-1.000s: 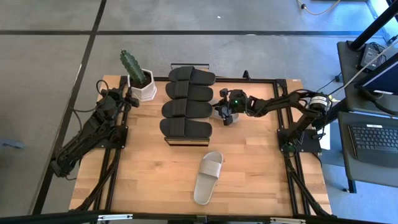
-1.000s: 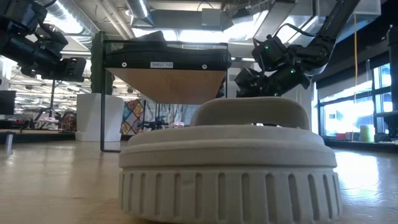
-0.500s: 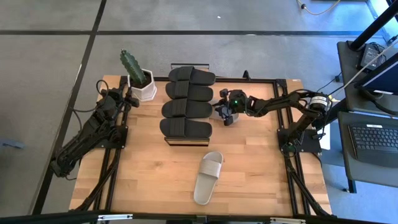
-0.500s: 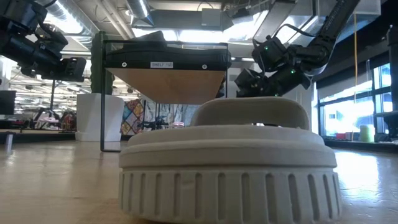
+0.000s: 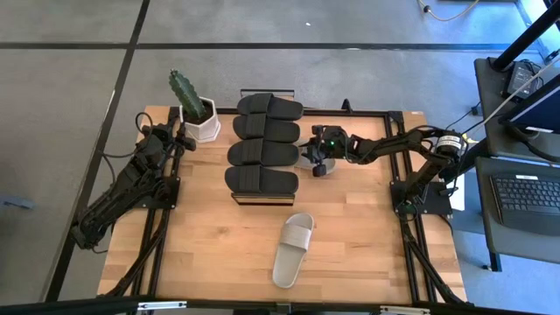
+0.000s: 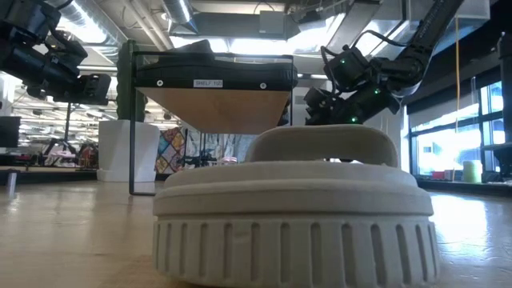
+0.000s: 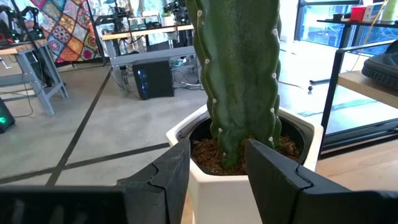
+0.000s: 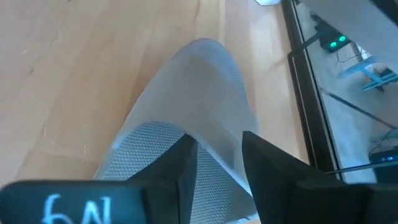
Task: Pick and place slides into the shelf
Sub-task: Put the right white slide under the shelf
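Several black slides lie side by side on top of the shelf, also seen in the low view. One light beige slide rests sole-down on the table near the front edge and fills the low view. My right gripper stands at the shelf's right end, slanting down. Its wrist view shows a light grey slide lying on wood, its strap between the parted fingers. My left gripper waits open at the far left, facing the cactus pot. My right gripper has the rim of the grey slide's strap between its two fingers, which come slanting down at it. The slide's sole lies on the wood. I cannot tell whether either finger touches the strap.
A white pot with a green cactus stands at the far left, just beyond the shelf and right before my left gripper. Dark frame rails run along the table's sides. Bare wood lies around the beige slide.
My right gripper has rolled a little about its own axis while staying at the shelf's right end. The slides and the shelf have kept their places.
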### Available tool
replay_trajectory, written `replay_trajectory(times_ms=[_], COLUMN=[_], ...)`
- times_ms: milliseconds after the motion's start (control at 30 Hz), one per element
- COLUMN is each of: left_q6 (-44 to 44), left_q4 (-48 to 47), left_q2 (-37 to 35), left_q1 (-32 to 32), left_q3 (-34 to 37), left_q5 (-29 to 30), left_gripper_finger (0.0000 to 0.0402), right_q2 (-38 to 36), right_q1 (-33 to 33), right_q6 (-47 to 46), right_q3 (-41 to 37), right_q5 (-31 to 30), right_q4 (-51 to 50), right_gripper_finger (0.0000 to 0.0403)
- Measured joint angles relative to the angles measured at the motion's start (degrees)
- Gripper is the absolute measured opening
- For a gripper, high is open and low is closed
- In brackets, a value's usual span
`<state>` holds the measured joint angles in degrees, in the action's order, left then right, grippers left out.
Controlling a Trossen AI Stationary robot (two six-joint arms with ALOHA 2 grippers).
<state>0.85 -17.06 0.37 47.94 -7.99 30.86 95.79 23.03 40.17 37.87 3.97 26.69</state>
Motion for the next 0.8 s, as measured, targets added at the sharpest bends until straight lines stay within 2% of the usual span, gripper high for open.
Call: replay_trajectory(times_ms=[300,433,567,667,800], left_q6=[0.0,0.0,0.0,0.0,0.0], left_q4=[0.0,0.0,0.0,0.0,0.0], left_q2=[0.0,0.0,0.0,0.0,0.0], left_q1=[0.0,0.0,0.0,0.0,0.0], left_q3=[0.0,0.0,0.0,0.0,0.0], left_q5=[0.0,0.0,0.0,0.0,0.0], left_gripper_finger=[0.0147,0.0147,0.0147,0.0147,0.0147], right_q2=[0.0,-0.1,-0.1,-0.1,-0.1], right_q1=[-1.3,-2.2,-3.6,-4.5,-5.8], right_q6=[-0.8,-0.8,-0.7,-0.9,-1.2], right_q3=[0.6,3.9,8.0,11.0,14.7], right_q5=[0.0,-0.8,-5.7,-7.2,-7.4], right_q4=[-3.9,-11.4,-19.8,-26.0,-32.8], right_gripper_finger=[0.0128,0.0128,0.0128,0.013,0.0153])
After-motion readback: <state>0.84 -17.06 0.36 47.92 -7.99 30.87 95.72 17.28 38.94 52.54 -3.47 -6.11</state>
